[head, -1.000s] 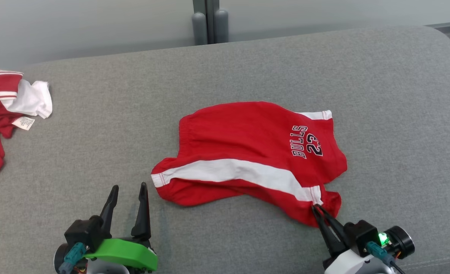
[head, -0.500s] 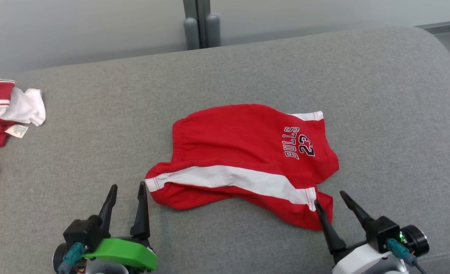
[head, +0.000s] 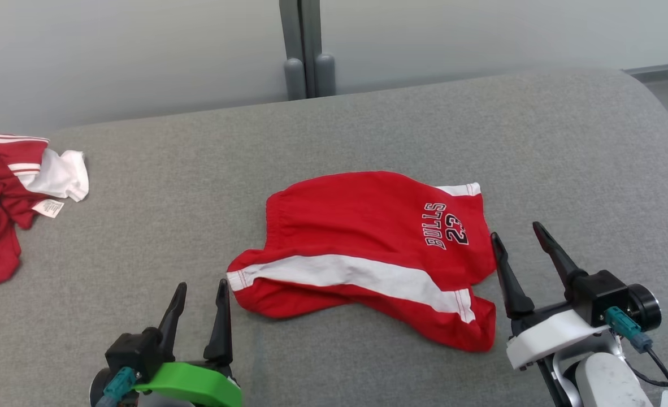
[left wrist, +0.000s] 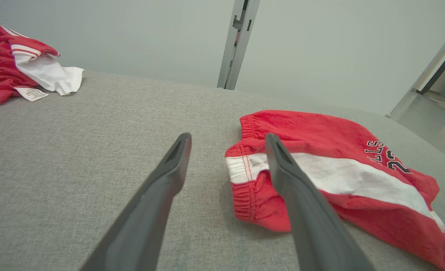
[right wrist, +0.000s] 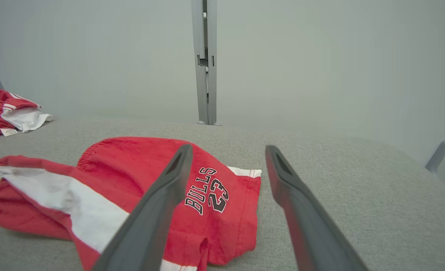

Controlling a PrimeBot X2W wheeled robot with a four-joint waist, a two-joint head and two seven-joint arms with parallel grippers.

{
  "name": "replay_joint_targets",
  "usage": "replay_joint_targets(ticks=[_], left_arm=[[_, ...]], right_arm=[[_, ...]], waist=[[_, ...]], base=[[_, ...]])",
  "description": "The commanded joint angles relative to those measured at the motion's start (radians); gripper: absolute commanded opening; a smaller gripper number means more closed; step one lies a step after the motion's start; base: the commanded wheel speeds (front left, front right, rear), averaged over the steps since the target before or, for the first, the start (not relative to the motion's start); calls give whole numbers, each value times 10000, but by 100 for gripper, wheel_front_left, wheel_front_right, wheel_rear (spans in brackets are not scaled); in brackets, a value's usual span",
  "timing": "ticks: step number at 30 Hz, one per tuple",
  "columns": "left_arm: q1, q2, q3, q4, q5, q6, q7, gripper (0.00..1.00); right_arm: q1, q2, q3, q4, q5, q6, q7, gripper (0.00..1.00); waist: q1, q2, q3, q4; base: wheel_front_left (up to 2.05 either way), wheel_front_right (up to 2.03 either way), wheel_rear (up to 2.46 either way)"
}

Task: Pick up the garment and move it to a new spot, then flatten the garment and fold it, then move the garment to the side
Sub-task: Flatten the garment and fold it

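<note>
A big grey cushion (head: 142, 237) takes up most of the room in front of the robot. The red shorts (head: 368, 232) lie in the middle of it, a bit crumpled and not flat yet. Their long way runs from side to side, with the stretchy waist on the left and the leg ends on the right. A white stripe (head: 356, 274) runs along them the same way. A pile of other clothes (head: 0, 203) sits far off at the left edge. The left gripper (head: 202, 284) waits just beside the near left corner of the shorts, so the shorts lie to its right. The right gripper (head: 515, 229) is just beside the right edge, so the shorts lie to its left. Both have their fingers (head: 506, 277) spread wide, and both are holding nothing. Each arm is close to its own end, so I think each could grab its end and pull the shorts flat.
</note>
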Motion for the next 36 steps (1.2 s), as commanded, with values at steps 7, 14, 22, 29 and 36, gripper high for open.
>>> replay_joint_targets(ticks=[7,14,22,29,36], left_arm=[[344,37,77,10,-145,-35,2,100],[546,36,176,-72,-198,-35,2,100],[617,36,184,-139,-219,-35,2,100],[613,36,217,-141,-158,-35,2,100],[548,36,233,-130,-99,-35,2,100]], right_arm=[[221,-31,337,399,503,-10,-48,100],[389,-22,214,609,812,-10,-48,100],[347,-21,160,785,741,-10,-48,100],[297,-22,135,993,616,-10,-48,100],[327,-17,276,1929,-58,-10,15,100]], waist=[[0,0,-374,270],[0,0,-408,301],[0,0,-394,308],[0,0,-348,318],[0,0,-289,348]], base=[[0,0,0],[0,0,0],[0,0,0],[0,0,0],[0,0,0]])
